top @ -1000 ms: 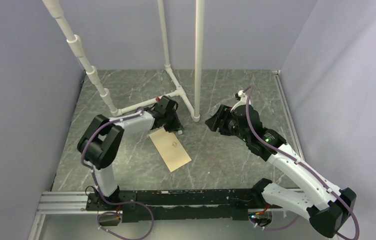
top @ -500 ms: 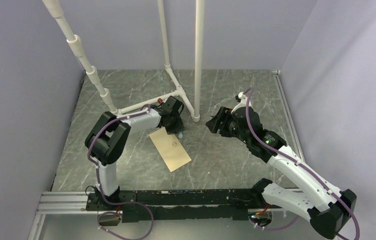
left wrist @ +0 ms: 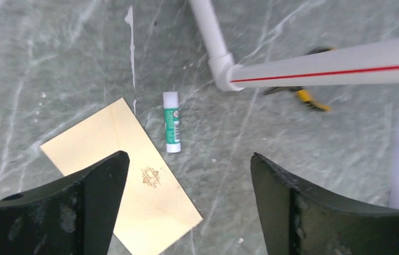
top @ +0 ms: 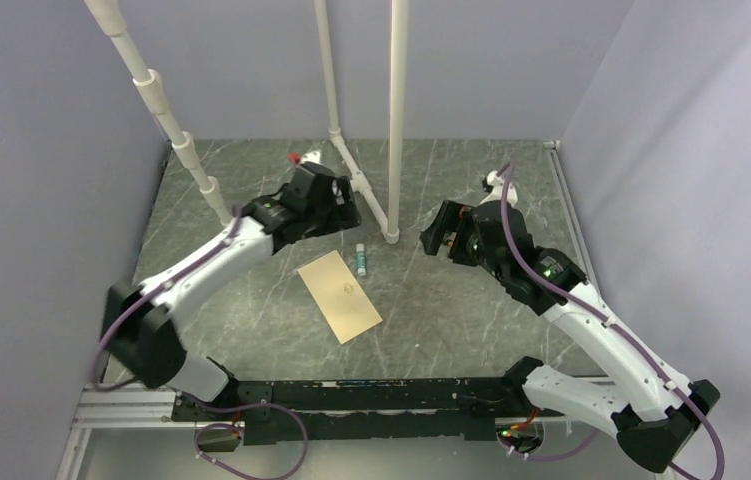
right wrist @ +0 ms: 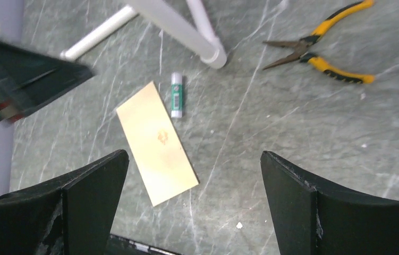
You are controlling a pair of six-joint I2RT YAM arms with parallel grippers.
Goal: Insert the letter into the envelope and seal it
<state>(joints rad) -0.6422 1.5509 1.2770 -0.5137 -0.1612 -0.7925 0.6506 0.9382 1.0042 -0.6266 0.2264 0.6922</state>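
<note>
**Envelope flat, both arms empty above it**

We see the envelope point(top: 339, 297) lying flat and slanted on the tabletop point(top: 451, 300), with a small emblem facing up. We cannot make out a separate letter, so it may be inside or out of view. Our left end effector point(left wrist: 189, 212) and right end effector point(right wrist: 192, 202) hang above, fingers spread wide, holding nothing. A glue stick point(top: 362, 260) rests just beside the envelope, likely kept near for sealing. The pliers point(right wrist: 306, 50) lie well apart. The surface is dark and marbled, with a white pipe frame point(top: 394, 120) and 3 plain lavender-grey walls point(top: 41, 200).
</note>
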